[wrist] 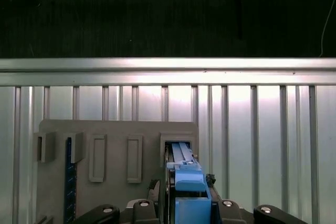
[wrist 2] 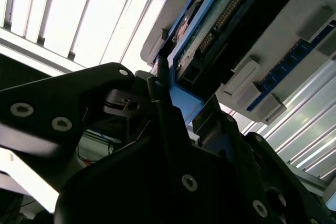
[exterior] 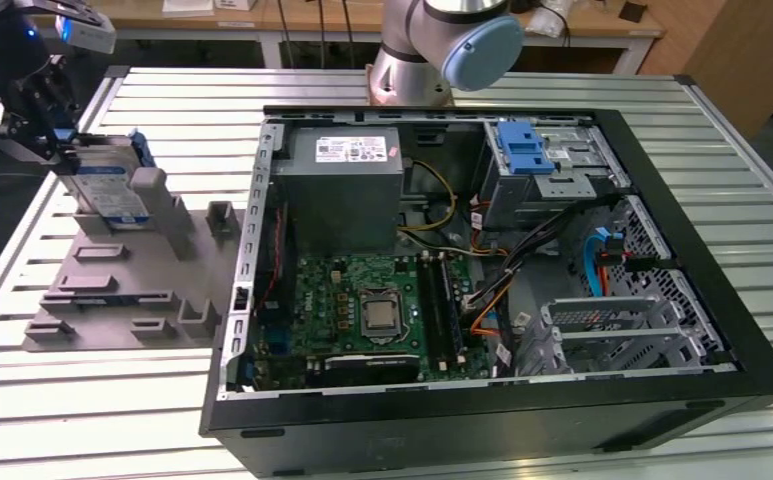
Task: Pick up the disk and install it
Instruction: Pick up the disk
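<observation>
At the exterior view's left, the gripper [exterior: 55,140] is down over the disk [exterior: 103,185], which stands on edge in a slot of the grey holder plate [exterior: 133,290] on the slatted metal table [exterior: 93,400]. In both wrist views the jaws appear closed on the disk, one on each side of the blue plastic rail along its upper edge. The pickup is therefore judged to be at the grasp stage. The disk's lower edge sits in the holder and shows no sign of being lifted, so carrying and installing are all left to do. The disk is a flat silver-grey slab with a white-and-blue label on the face turned to the exterior camera and blue rails on its edges. The second wrist view shows its other face, a green circuit board with a row of connector pins [wrist 2: 220,19]. Further right lies the open computer case [exterior: 493,420], well apart from the disk. Inside it, the grey power-supply box [exterior: 346,190] sits above the motherboard [exterior: 359,310]. Toward the exterior view's right is the metal drive cage [exterior: 560,170] with its blue latch [exterior: 526,150], and no disk can be made out in it.
</observation>
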Available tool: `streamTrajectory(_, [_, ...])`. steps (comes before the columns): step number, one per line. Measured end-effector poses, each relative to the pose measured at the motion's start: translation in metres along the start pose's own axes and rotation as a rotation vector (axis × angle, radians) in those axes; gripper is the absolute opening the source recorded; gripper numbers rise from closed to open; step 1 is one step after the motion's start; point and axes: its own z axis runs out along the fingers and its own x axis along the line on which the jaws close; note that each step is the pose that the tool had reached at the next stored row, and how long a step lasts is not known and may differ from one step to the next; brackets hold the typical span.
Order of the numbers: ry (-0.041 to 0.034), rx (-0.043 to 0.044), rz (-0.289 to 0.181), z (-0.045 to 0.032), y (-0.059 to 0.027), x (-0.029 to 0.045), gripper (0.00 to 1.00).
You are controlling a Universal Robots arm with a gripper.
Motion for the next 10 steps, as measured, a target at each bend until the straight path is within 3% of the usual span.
streamTrajectory(1, [0.0000,-0.0001,0.000,0.0000,0.0000,0.0000,0.44])
streamTrajectory(5, [0.0000,-0.0001,-0.001,0.0000,0.0000,0.0000,0.44])
streamTrajectory(10, [0.0001,-0.0001,-0.001,0.0000,0.0000,0.0000,0.36])
